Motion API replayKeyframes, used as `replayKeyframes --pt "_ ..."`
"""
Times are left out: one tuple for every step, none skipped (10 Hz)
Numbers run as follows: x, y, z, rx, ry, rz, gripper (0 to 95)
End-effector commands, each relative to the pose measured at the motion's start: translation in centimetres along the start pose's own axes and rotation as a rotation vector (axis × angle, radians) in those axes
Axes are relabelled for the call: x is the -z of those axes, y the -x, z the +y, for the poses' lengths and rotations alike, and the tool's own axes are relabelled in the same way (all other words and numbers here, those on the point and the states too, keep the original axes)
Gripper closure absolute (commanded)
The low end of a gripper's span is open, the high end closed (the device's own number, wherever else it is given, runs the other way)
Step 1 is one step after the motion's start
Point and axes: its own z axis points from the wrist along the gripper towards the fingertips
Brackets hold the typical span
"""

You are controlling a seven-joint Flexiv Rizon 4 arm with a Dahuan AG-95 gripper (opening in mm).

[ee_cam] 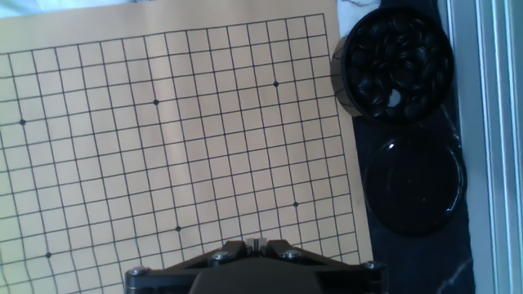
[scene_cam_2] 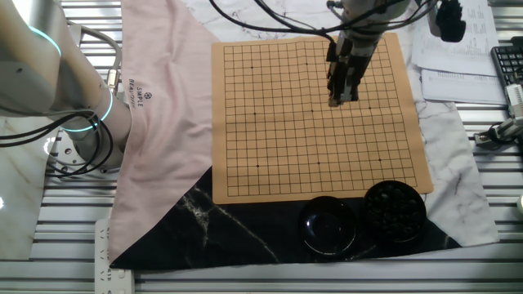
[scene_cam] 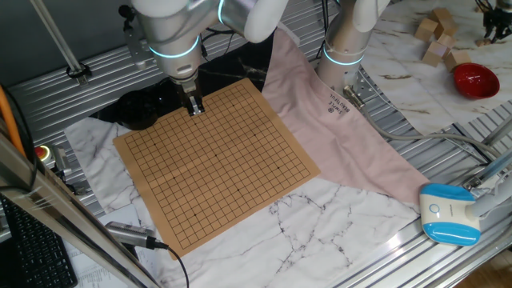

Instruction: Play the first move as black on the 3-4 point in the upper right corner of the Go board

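One arm is at work over the board (scene_cam: pixel 216 164), a tan wooden square ruled with a fine black grid, lying flat on the table partly over a pink cloth (scene_cam_2: pixel 159 106) and a marbled white sheet (scene_cam: pixel 320 220). No stones are visible on the grid in any view.

Gripper (scene_cam: pixel 194 106): pointed straight down above the board, near its far-left edge in one fixed view. In the other fixed view it (scene_cam_2: pixel 341 88) hangs over the right-hand part of the grid. The tips do not touch the surface. The fingers appear close together, but the gap and any held object cannot be made out; in the hand view the gripper fingers show at the bottom edge.

Beside the board, on a black marbled cloth (scene_cam_2: pixel 237 233), stand two round black items: a bowl of black stones (ee_cam: pixel 395 59) just off the board's edge, and a glossy black lid (ee_cam: pixel 411 186) next to it, apart from the board.

Elsewhere: a red bowl (scene_cam: pixel 475 79) and wooden blocks (scene_cam: pixel 434 36) at far right, well apart from the board.
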Motion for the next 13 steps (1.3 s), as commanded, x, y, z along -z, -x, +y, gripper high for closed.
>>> replayKeyframes --pt "0.02 -0.19 -0.09 0.001 0.014 -0.001 95.0" --pt "0.02 -0.2 -0.11 0.008 0.042 0.005 95.0" --pt "0.06 -0.22 -0.2 0.011 0.104 0.015 95.0" --pt "0.09 -0.24 -0.29 0.013 0.131 0.02 95.0" --pt "0.1 -0.24 -0.33 0.016 0.125 0.026 95.0" --pt "0.1 -0.24 -0.33 0.017 0.124 0.029 95.0" --pt "0.14 -0.26 -0.32 0.018 0.12 0.026 95.0" --pt "0.15 -0.27 -0.32 0.016 0.114 0.027 95.0" --pt "0.17 -0.28 -0.38 0.013 0.111 0.029 95.0" --pt "0.21 -0.29 -0.47 0.025 0.112 0.026 95.0" --pt "0.21 -0.29 -0.48 0.024 0.111 0.027 95.0" --pt "0.22 -0.3 -0.5 0.024 0.11 0.027 95.0" --pt "0.24 -0.27 -0.51 0.02 0.109 0.027 95.0"
